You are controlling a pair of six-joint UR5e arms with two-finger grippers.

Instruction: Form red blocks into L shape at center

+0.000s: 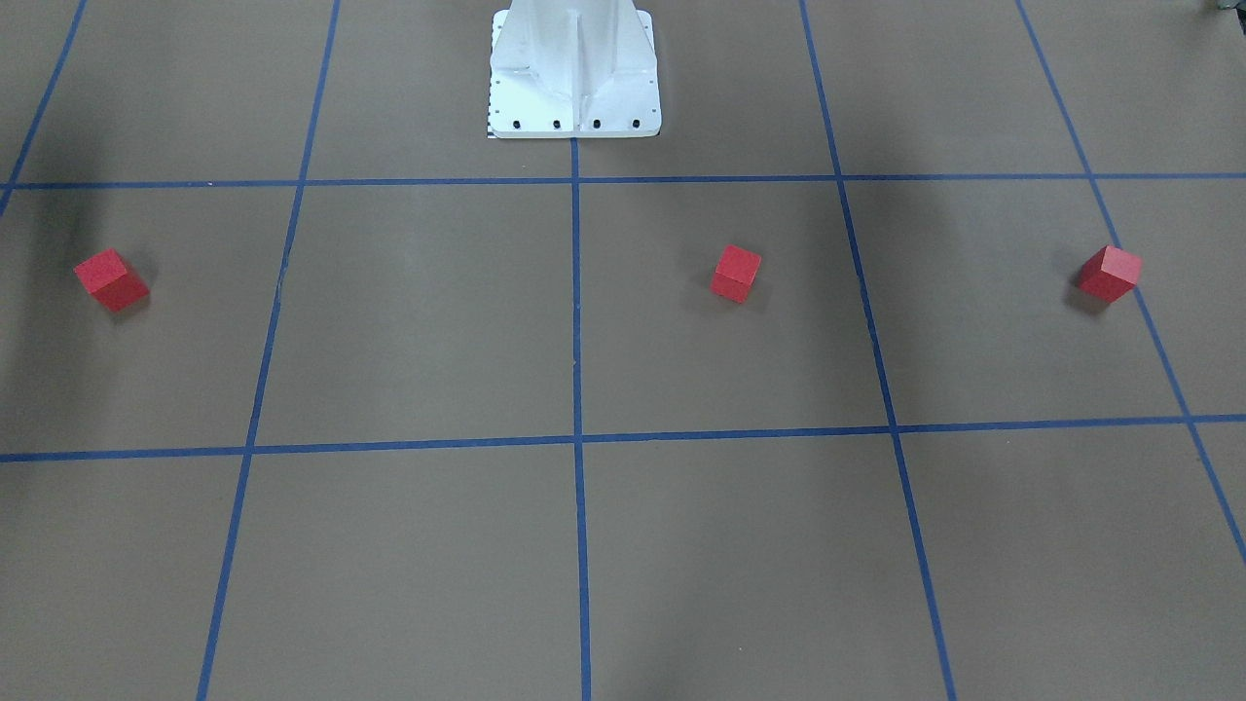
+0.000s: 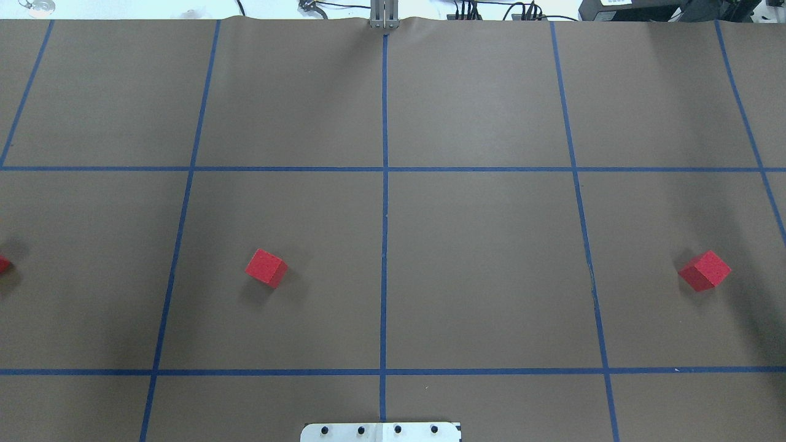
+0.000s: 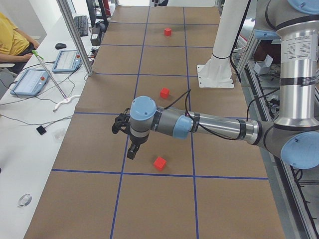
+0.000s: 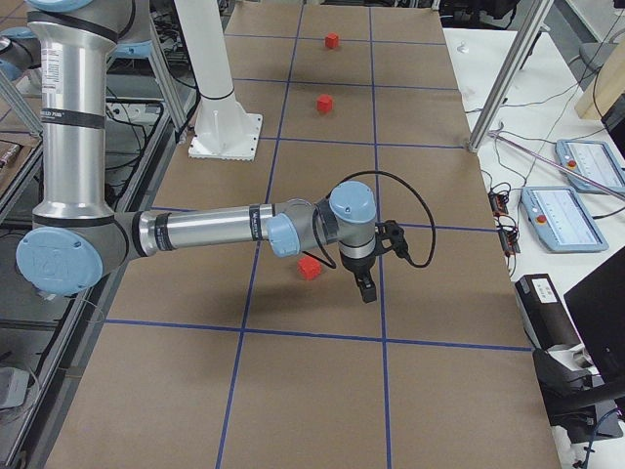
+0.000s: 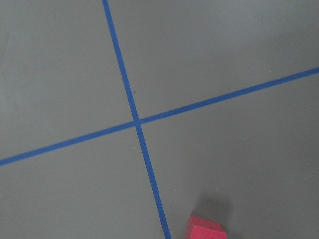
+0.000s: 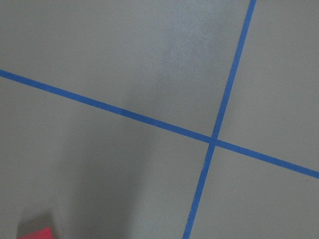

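red blocks (image 1: 736, 273) were nowhere near an l shape yet, just strung out in a row across the table (image 2: 491, 92), well apart from each other. middle block (image 2: 266, 268) sat just on the robot's left of the center (image 2: 424, 270). left block (image 2: 3, 265) was way out at the left edge of the overhead view, and right block (image 2: 705, 270) was far out the other way. all three were turned at an angle to the blue tape lines (image 2: 385, 215), and being cubes they had no long side to worry about.

left fingers (image 3: 130, 152) hung just beside the left block, which lay on the robot's side of them, not between them. right fingers (image 4: 366, 288) were the same deal with the right block. honestly couldn't tell if either pair was open or closed, since only the side cameras showed them. my guess was each arm would take its own near block in toward the middle one.
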